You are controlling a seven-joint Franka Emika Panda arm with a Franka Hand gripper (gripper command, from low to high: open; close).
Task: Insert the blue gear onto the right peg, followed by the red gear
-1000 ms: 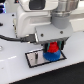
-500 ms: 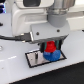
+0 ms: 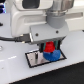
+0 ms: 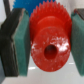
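Observation:
In the exterior view my gripper (image 3: 50,47) hangs over the black-rimmed white plate (image 3: 34,59) and is shut on the red gear (image 3: 50,48). The blue gear (image 3: 52,55) lies flat on the plate directly beneath the red one, at the plate's right side. The right peg is mostly hidden by the gears. In the wrist view the red gear (image 4: 49,44) fills the middle, its centre hole open, clamped between my two teal finger pads (image 4: 20,37). A strip of the blue gear (image 4: 30,6) shows behind it.
The plate sits on a white table (image 3: 15,72). The arm's white body (image 3: 35,20) fills the upper part of the exterior view. A black cable (image 3: 12,37) runs along the exterior view's left.
The gripper with the red gear has moved down a little toward the blue gear on the plate.

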